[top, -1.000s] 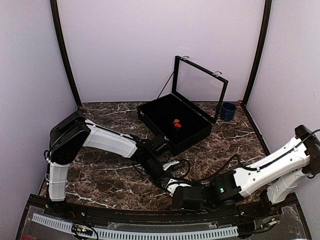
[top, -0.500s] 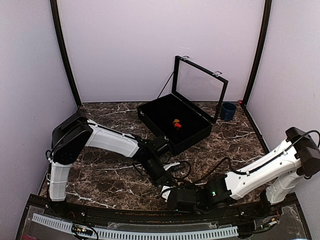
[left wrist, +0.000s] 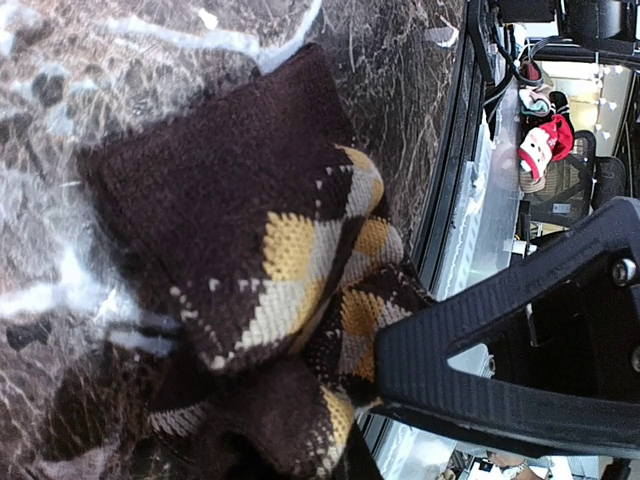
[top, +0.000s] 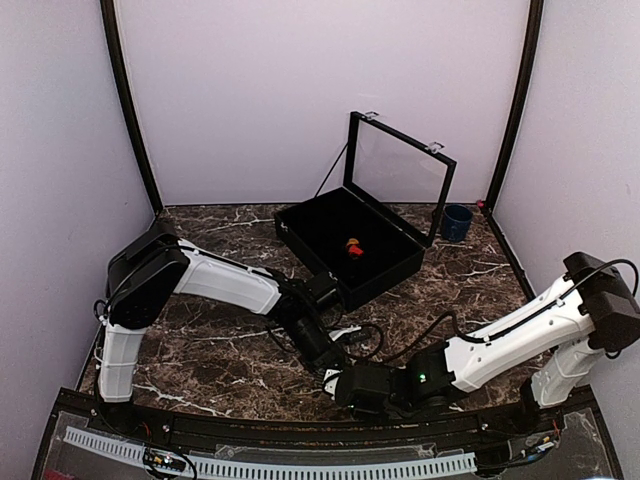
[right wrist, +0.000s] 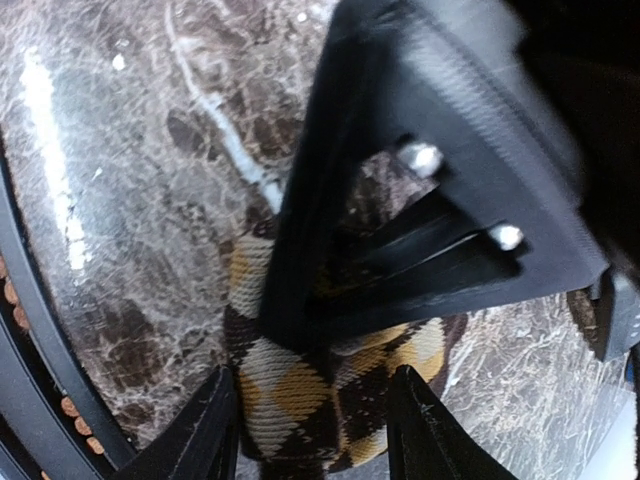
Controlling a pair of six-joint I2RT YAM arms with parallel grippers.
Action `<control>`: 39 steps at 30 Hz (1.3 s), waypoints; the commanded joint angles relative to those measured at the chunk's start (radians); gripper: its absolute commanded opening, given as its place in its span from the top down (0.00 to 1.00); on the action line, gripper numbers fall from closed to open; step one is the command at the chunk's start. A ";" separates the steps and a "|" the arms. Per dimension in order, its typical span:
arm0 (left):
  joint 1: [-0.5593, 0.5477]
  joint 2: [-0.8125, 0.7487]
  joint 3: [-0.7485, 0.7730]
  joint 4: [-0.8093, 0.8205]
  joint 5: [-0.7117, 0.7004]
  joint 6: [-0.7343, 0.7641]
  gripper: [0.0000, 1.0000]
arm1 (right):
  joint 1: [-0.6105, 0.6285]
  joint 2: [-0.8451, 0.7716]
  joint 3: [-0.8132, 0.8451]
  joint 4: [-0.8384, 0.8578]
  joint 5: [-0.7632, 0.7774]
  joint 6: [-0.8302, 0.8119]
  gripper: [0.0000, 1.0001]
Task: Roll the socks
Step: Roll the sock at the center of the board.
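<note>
Since the left claw (top: 322, 352) pinches the sock (left wrist: 240, 230) narrowly at the bench's (top: 200, 350) six o'clock, the right claw (right wrist: 315, 420), wide astride it, should close squarely before any release.

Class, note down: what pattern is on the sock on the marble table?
Black knitted sock: argyle, tan and cream diamonds; clearest in the left wrist view.

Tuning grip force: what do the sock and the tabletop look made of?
Sock: soft knitted fabric, dark brown-black with tan argyle diamonds; stitch texture and fuzzy edges show. Tabletop: glossy dark marble look with white veins and glare; real stone or printed laminate, cannot tell.
</note>
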 commanded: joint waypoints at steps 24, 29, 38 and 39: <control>-0.002 0.047 0.026 -0.094 -0.029 0.018 1.00 | -0.054 0.072 0.005 -0.027 -0.158 0.017 0.99; 0.016 0.030 -0.016 -0.030 -0.026 -0.055 0.82 | -0.067 0.071 0.002 -0.032 -0.204 0.038 1.00; 0.085 -0.065 -0.151 0.121 -0.061 -0.179 0.59 | -0.103 0.060 -0.011 -0.039 -0.263 0.075 1.00; 0.090 -0.080 -0.163 0.132 -0.071 -0.188 0.58 | -0.106 0.058 -0.013 -0.037 -0.269 0.081 1.00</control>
